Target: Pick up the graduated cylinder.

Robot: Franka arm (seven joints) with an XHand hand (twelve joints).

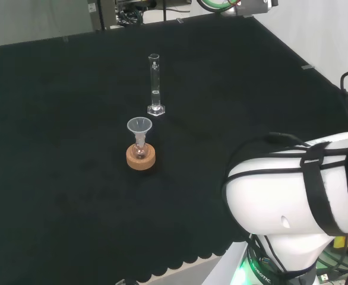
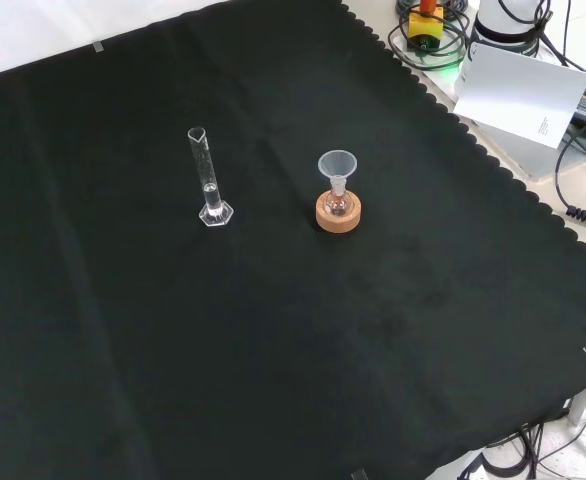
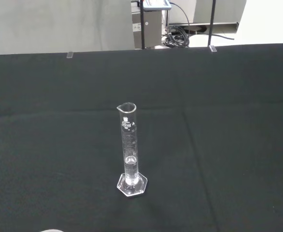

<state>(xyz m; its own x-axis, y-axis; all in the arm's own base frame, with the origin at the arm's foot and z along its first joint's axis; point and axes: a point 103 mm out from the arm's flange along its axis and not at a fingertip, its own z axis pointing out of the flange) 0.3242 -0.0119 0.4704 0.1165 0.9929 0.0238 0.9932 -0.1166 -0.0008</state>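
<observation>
A clear glass graduated cylinder [image 1: 155,85] stands upright on its hexagonal foot in the middle of the black cloth. The front view has the cylinder [image 2: 207,178] left of centre, and the wrist view looks straight at the cylinder [image 3: 129,151] from some way off. Nothing touches it. It seems to hold a little clear liquid near the bottom.
A small flask with a clear funnel [image 1: 139,126] in its neck sits on a cork ring [image 1: 141,158], nearer than the cylinder in the head view; in the front view the cork ring [image 2: 338,212] lies to the cylinder's right. The arm's white link [image 1: 299,190] stands at the right.
</observation>
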